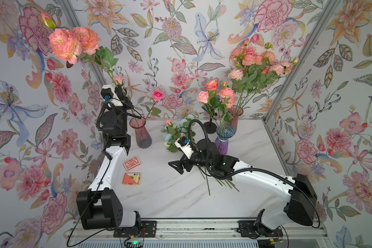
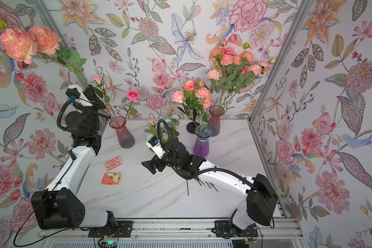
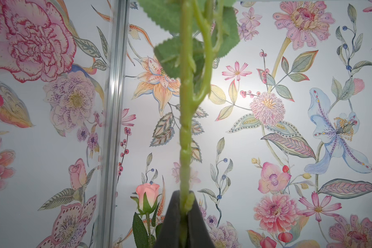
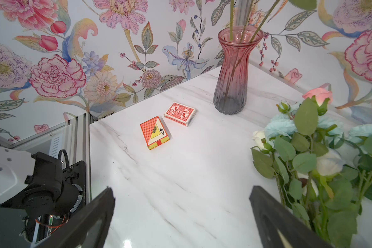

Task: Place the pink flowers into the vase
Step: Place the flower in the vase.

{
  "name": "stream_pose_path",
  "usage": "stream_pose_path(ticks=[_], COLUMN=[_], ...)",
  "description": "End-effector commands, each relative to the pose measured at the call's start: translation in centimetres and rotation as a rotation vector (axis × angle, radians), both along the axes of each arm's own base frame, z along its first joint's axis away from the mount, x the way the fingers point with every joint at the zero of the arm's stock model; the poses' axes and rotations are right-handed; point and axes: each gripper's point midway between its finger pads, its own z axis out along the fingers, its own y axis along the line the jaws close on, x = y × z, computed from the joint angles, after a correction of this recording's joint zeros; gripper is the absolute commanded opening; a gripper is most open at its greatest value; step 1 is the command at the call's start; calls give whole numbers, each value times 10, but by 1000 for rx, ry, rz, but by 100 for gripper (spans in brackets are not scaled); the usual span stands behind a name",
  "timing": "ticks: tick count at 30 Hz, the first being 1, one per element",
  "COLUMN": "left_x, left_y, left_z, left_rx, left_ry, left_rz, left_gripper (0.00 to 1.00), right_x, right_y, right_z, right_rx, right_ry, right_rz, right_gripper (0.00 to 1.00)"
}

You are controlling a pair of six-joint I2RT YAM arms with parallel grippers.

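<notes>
Your left end effector point(image 3: 184, 206) is clamped on the stiff-looking stem point(image 3: 186, 133) of the pink flowers point(image 1: 73, 45) — likely light but top-heavy, so grip below the leaves point(image 3: 176, 53); right end effector point(image 1: 177, 168) apart, empty.

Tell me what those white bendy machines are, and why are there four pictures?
They are two robot arms, each ending in a pincher called a gripper. Two pictures come from two cameras high above, so both top views show nearly the same scene. The other two come from small cameras on the arms' wrists. The left gripper is shut on the stem of a big pink flower, near a pink vase that already holds stems. The right gripper is open and empty, well above the marble table. Also on the table: a purple vase, a second pink vase at the back, a bunch of white and pale-blue flowers lying down, and two boxes of playing cards.
</notes>
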Motion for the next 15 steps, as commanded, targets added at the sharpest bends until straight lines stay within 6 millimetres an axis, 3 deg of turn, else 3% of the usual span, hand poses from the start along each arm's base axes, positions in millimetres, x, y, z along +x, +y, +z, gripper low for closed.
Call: stream_pose_path(ticks=[1, 9, 10, 15], left_x=[3, 32, 44, 62], left_y=[4, 2, 3, -1], left_z=[12, -31, -50, -88], left_rx=[-11, -46, -49, -45], left_ry=[-72, 0, 39, 126], left_rz=[-6, -40, -42, -66], left_gripper=[0, 0, 0, 0], right_x=[7, 14, 14, 14], right_y=[3, -2, -2, -2], right_z=[10, 8, 10, 17], right_rx=[32, 40, 46, 71], right_ry=[-14, -2, -1, -7], right_rz=[12, 9, 10, 11], right_gripper=[100, 99, 99, 99])
